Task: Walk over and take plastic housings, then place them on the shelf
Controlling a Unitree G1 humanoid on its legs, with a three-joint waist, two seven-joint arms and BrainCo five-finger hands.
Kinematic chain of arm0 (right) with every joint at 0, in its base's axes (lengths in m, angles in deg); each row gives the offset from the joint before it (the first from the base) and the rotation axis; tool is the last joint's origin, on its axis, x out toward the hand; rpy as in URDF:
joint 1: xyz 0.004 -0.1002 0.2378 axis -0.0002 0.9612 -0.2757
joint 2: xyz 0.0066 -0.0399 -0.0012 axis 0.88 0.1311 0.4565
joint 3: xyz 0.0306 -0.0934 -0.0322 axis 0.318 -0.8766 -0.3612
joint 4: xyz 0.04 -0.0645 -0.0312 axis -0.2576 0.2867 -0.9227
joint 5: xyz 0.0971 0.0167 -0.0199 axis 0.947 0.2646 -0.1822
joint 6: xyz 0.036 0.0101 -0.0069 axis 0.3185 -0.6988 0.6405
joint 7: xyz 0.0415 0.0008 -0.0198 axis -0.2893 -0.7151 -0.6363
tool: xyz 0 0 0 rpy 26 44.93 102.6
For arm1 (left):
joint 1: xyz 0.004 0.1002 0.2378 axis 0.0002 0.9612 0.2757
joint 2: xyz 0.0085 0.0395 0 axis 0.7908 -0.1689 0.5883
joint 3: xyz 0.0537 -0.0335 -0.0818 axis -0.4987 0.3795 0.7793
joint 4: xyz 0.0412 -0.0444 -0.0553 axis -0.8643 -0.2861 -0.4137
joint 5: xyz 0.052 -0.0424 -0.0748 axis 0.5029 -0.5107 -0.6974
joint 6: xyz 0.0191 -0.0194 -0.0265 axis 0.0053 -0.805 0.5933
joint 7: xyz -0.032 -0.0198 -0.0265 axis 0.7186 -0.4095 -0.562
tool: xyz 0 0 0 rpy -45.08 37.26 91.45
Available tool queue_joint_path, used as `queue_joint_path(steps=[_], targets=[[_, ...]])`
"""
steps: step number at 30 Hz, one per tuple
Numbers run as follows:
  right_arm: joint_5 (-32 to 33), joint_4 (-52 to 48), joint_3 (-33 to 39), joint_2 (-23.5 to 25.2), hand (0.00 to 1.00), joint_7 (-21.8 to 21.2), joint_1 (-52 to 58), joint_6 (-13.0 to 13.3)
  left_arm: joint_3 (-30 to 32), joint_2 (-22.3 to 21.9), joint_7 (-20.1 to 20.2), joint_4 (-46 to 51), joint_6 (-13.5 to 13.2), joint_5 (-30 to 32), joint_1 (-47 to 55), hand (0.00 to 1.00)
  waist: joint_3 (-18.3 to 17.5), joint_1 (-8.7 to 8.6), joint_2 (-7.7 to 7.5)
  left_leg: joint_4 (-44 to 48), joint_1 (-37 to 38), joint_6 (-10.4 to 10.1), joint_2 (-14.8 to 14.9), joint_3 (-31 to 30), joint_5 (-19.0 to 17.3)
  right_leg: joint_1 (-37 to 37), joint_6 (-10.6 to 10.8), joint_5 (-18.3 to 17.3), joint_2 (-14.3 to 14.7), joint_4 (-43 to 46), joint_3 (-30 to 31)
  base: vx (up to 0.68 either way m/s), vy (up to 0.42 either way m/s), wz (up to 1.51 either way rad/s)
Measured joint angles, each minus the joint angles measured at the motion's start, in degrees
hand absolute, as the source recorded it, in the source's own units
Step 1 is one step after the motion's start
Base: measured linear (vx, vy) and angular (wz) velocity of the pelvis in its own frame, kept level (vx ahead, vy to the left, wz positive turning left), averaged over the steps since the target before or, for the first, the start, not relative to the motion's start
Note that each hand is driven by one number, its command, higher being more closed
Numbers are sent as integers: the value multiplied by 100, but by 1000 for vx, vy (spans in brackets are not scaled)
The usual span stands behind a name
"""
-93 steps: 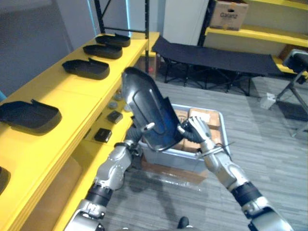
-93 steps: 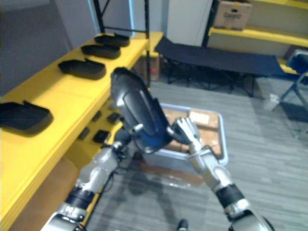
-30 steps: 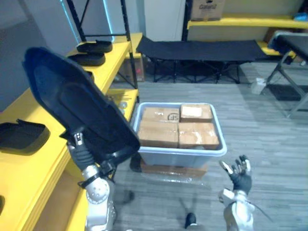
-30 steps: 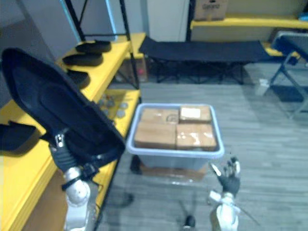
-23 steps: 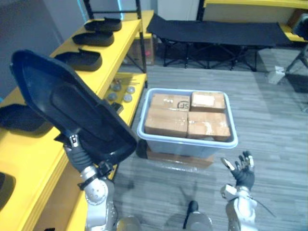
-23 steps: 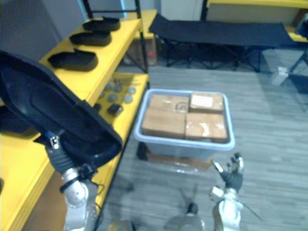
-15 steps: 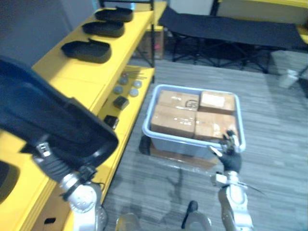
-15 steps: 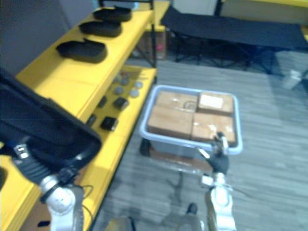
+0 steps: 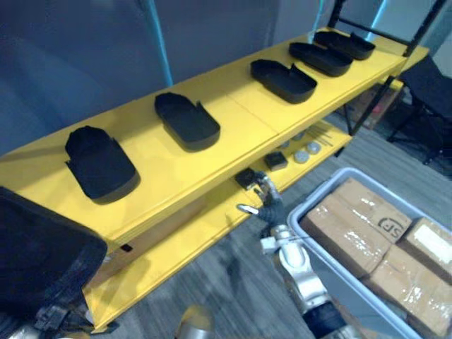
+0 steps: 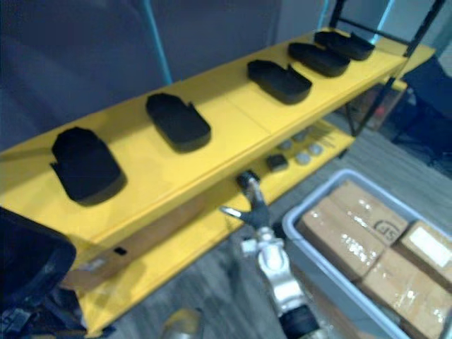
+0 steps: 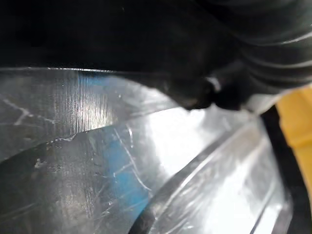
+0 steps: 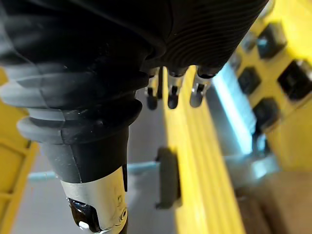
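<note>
Housing at the shelf, not yet set down

The big black housing (image 9: 39, 254) hangs low at the near end of the yellow shelf (image 9: 233, 134), carried on the left hand (image 11: 273, 58); how that hand grips it cannot be told. Other housings (image 9: 186, 119) lie in a row along the top board, well apart. The right hand (image 9: 269, 207) hovers by the lower board, fingers straight and empty, beside the grey bin (image 9: 318, 189) of cardboard boxes (image 9: 353, 219). Fetching looks done; placing this one remains.
</note>
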Motion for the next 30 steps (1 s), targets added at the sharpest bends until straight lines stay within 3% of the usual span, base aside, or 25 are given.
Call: queue_joint_path(steps=[3,4,6,8,9,10,11,14,15,17,20,22,24,29,30], targets=[[-211,-181,213,-133,0,51,289,-19,-240,52,274,0,-85,-279,-137,100,-2,-23,-4,-68,-98,52,-47,39,107,20,-71,-47,-15,14,-86,-4,23,51],[-274,-240,305,-190,0,63,367,-13,-393,83,354,0,-88,-271,-192,100,-11,-97,8,-120,-211,58,-103,-109,178,-58,-196,-206,-40,138,-7,-37,58,65],[-328,-366,476,-208,0,84,542,31,-725,176,660,-4,-102,-278,-378,100,-10,-320,19,-151,-391,56,-205,-438,369,-348,-631,-647,-145,765,740,-40,72,95],[-445,-391,574,-219,0,105,657,82,-1036,366,966,-6,-117,-258,-673,100,18,-394,-24,-269,-384,38,-228,-555,536,-578,-674,-909,-269,1408,1408,-55,37,69],[-498,-391,586,-223,0,106,649,122,-1101,442,1028,-7,-129,-259,-754,100,27,-426,-50,-301,-390,17,-238,-550,579,-613,-638,-1012,-297,1512,1501,-97,-84,34],[-692,-397,642,-247,0,104,596,348,-1204,593,1188,-16,-179,-261,-915,100,59,-446,-127,-425,-392,-50,-265,-517,687,-696,-400,-1214,-393,1613,1538,-93,-108,5],[-732,-397,668,-280,0,105,538,430,-1255,623,1227,-16,-201,-258,-966,100,84,-447,-133,-450,-409,-65,-256,-487,733,-737,-310,-1270,-400,1604,1547,-140,-132,-17],[-935,-398,838,-553,0,90,272,759,-1471,677,1386,-18,-281,-205,-1125,100,272,-534,156,-671,-489,-135,-99,-323,983,-966,24,-1269,-294,1477,1697,-168,-67,-26],[-937,-399,843,-637,0,59,213,802,-1490,747,1468,-19,-303,-196,-1169,100,336,-630,258,-795,-491,-128,-44,-217,1097,-1055,1,-1279,-283,1503,1725,-202,-38,-14],[-1071,-399,876,-713,0,-8,199,845,-1493,810,1628,-23,-327,-240,-1214,100,380,-643,298,-870,-499,-116,22,-79,1159,-1290,-52,-1328,-292,1629,1867,-166,-14,-27],[-1220,-419,876,-767,0,-9,74,998,-1506,972,1663,-138,-403,-278,-1390,100,601,-645,230,-616,-788,-96,-18,52,1140,-1807,-81,-1533,-516,2285,2102,-114,2,-19],[-1317,-418,882,-761,0,-6,-62,1003,-1518,945,1644,-279,-439,-279,-1545,100,896,-672,174,-280,-953,-87,-88,77,1039,-1977,-59,-1674,-697,2720,2169,-121,3,6],[-1318,-417,876,-699,0,-7,-60,1043,-1521,940,1569,-467,-440,-275,-1513,100,1166,-723,192,376,-1030,-71,-178,72,686,-1881,-1,-1899,-882,3125,2190,-92,8,10],[-1001,-634,891,-465,0,-32,198,1137,-1377,942,1504,-452,-444,-207,-1072,100,1153,-741,221,1240,-1020,26,-302,83,16,-1256,225,-2231,-1065,3207,1960,23,66,19],[-869,-684,893,-374,0,-31,205,1137,-1175,950,1510,-446,-442,-207,-1026,100,1069,-678,157,1377,-995,134,-319,237,-106,-964,315,-2210,-1089,2881,1788,127,152,35]])
